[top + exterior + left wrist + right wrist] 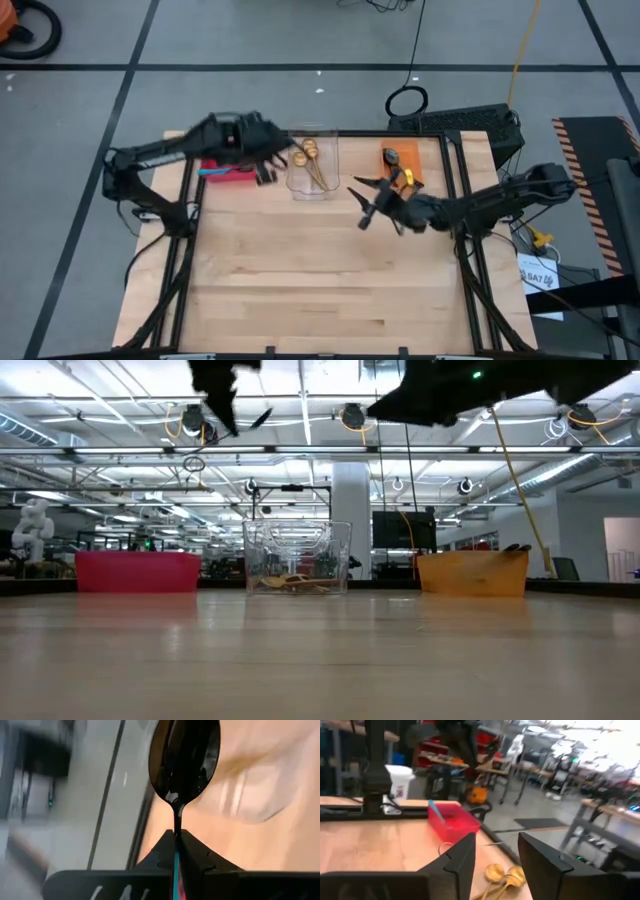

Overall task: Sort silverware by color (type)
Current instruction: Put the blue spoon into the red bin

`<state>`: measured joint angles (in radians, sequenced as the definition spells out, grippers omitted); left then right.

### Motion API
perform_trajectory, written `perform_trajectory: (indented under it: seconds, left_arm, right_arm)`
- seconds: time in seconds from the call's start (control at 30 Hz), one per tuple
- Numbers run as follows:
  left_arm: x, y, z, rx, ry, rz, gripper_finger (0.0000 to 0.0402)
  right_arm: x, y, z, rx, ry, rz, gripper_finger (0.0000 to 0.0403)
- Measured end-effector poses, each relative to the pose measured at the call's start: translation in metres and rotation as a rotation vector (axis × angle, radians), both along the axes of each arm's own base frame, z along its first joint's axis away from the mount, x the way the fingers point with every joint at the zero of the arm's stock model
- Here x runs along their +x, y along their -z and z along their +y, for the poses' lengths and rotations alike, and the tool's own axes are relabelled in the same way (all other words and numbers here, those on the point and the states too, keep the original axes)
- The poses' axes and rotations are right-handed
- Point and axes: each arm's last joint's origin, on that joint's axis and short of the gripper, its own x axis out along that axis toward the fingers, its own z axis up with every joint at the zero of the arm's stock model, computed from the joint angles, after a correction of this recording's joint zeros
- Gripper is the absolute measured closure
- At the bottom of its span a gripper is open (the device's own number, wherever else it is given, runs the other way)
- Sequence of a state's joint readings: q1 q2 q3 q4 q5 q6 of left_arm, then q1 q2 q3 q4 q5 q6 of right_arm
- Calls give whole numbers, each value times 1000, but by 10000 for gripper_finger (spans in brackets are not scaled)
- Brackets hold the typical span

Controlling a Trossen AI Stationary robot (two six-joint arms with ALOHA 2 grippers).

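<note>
My left gripper (270, 160) (176, 836) hangs above the table's far left, between the red bin (228, 172) and the clear container (312, 165). It is shut on a spoon with a dark bowl (185, 757) and a light blue handle. Another blue-handled spoon (437, 812) lies in the red bin. Gold spoons (308, 152) (502, 875) lie in the clear container, and dark spoons (392, 158) in the orange bin (405, 170). My right gripper (362, 203) (495, 845) hovers open in front of the orange bin, holding nothing. My left gripper pinches the spoon's light blue handle (176, 865) between its two fingers, close to the neck. The handle runs back along the fingers, and the dark bowl sticks out past the fingertips. The fingers slant downward, and the spoon is lifted clear of the table.
The three bins stand in a row along the table's far edge: red (138, 572), clear (297, 558), orange (472, 573). The wooden tabletop (320, 280) spreads bare toward the near edge. Black frame rails (185, 260) run along both sides.
</note>
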<state>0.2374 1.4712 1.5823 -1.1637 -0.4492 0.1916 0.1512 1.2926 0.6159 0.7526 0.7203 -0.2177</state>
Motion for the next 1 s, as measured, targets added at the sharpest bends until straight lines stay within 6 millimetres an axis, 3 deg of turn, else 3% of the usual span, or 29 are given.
perform_trajectory:
  seconds: [0.1,0.2,0.47,0.7,1.0]
  left_arm:
    - [-26,8,33,-53,-140,160,392]
    - [-43,12,62,-107,-217,208,392]
    - [-83,34,114,-305,-348,260,392]
    - [-100,68,135,-406,-413,374,392]
    - [-93,128,143,-499,-410,491,392]
  right_arm:
    - [11,2,-18,24,-50,41,271]
    - [18,8,-35,32,-77,79,280]
    - [21,26,-61,61,-85,177,303]
    - [23,38,-68,85,-68,238,310]
    - [26,50,-73,73,-55,293,310]
